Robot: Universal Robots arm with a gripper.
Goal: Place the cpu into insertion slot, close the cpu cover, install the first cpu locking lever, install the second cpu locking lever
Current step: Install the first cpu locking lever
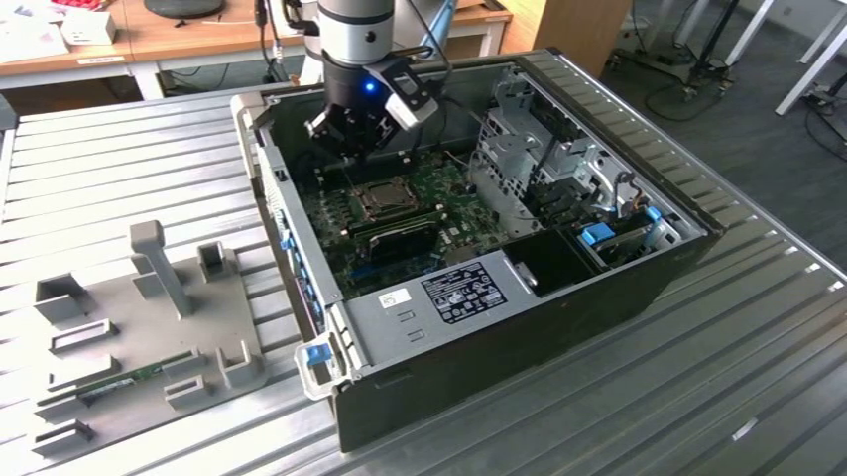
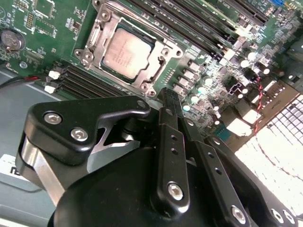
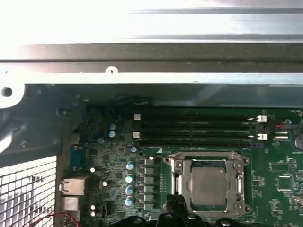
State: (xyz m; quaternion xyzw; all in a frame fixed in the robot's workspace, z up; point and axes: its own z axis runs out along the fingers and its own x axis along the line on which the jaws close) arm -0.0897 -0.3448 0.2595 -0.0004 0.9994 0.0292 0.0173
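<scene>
Status from my console: the cpu [image 1: 387,198] lies flat in the insertion slot [image 2: 152,61], with its dull metal top facing up out of the open computer case [image 1: 437,382]. It is square, so I can call no long axis. In the first wrist view its edges run parallel to the black memory slots [image 3: 199,130] beside it. The cpu cover [image 2: 164,51] is folded down flat, and its window frames the chip in both wrist views. My gripper [image 1: 347,149] hangs over the green board [image 1: 443,183] just beside the socket, pointing down into the case. Its fingers [image 2: 168,137] look drawn together at the tips, with nothing held between them. Whether the tips touch the board I cannot tell.
</scene>
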